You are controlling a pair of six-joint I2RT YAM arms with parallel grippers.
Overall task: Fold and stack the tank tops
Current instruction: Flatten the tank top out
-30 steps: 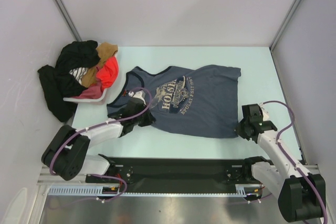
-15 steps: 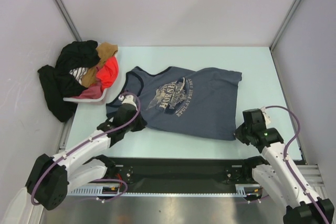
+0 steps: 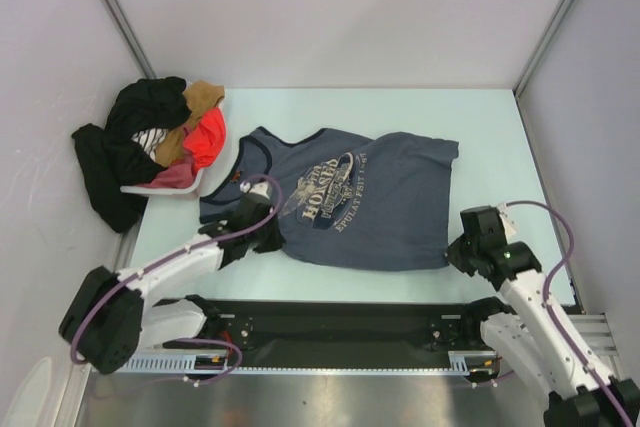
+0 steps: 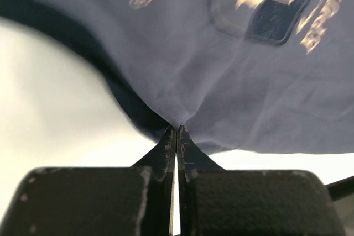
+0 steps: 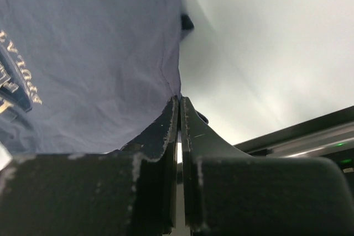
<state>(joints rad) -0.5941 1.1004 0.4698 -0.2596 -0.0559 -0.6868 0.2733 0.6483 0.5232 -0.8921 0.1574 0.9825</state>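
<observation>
A pale mint tabletop sat between grey-white walls. Near its middle, the slate blue-grey soft sleeveless top with the pale chest print lay spread flat, print up, neckline toward the left. It looked light, limp and quick to wrinkle. It would likely sag from any single hold, so paired pinches at opposite edges suited it best. The left gripper was clenched on fabric by the dark-trimmed armhole. The right gripper had nipped the hem edge at the near right corner. Beyond the top's left end, a heap of black, tan and orange-red clothes rested on a white tray.
</observation>
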